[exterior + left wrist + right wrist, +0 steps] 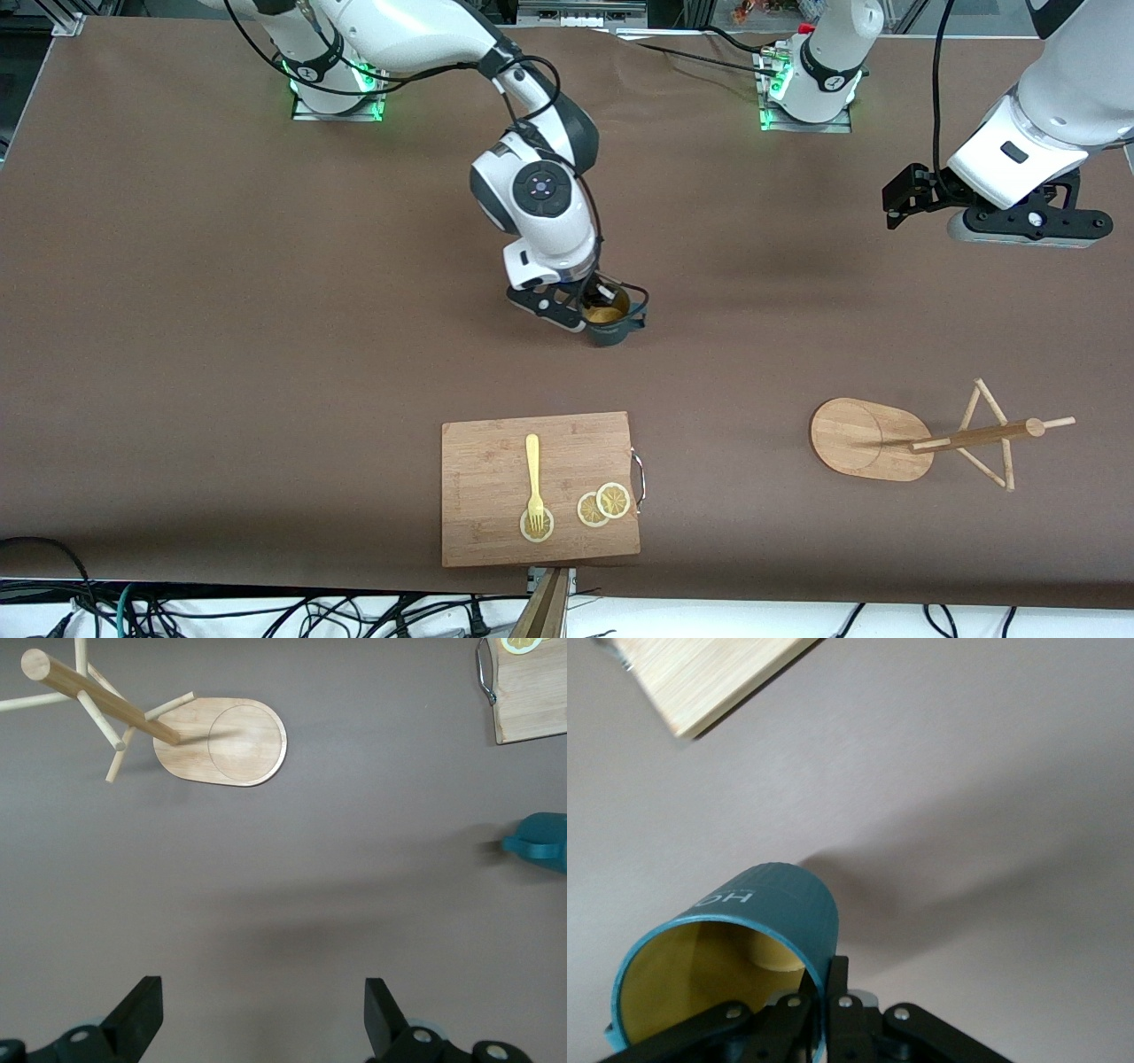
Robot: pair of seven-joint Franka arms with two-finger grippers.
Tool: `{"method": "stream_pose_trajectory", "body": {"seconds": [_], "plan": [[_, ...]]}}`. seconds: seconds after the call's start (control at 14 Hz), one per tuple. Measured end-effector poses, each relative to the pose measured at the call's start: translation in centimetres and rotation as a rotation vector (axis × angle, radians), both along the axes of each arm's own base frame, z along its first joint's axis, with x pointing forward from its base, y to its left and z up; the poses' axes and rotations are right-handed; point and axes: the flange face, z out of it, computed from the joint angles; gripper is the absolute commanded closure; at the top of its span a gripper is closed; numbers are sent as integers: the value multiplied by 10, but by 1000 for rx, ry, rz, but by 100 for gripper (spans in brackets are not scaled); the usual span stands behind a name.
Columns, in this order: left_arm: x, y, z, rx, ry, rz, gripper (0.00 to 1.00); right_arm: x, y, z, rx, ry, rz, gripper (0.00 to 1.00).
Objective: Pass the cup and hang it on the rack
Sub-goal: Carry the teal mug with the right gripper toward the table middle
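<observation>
My right tool [595, 312] is pinching the cup [611, 321] by its rim wall over mid-worktop [266, 354]. It's looking rigid, light, maybe slick. Left tool [261, 1014] is waiting agape, empty, above bare worktop.

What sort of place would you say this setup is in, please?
Probably a robotics lab: two arms bolted to a brown-covered table, loose cables along its edge, and staged props such as the cutting board and rack.
</observation>
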Motion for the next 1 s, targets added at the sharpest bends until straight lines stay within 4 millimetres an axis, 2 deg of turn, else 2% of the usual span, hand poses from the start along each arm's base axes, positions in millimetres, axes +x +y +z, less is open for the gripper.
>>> {"method": "stream_pose_trajectory", "body": {"seconds": [0.21,0.5,0.57,0.64,0.72,1.0], "plan": [[0,1,0,0,0,1,0,-22,30,-6,29,-6,-42,100],[0,1,0,0,0,1,0,-53,56,-23,18,9,-16,100],[0,1,0,0,0,1,0,-59,60,-29,18,9,-8,79],[0,1,0,0,0,1,0,-63,64,-34,20,7,-2,12],[0,1,0,0,0,1,0,-66,67,-36,23,4,2,0],[0,1,0,0,0,1,0,-62,72,-24,45,-16,3,0]]}}
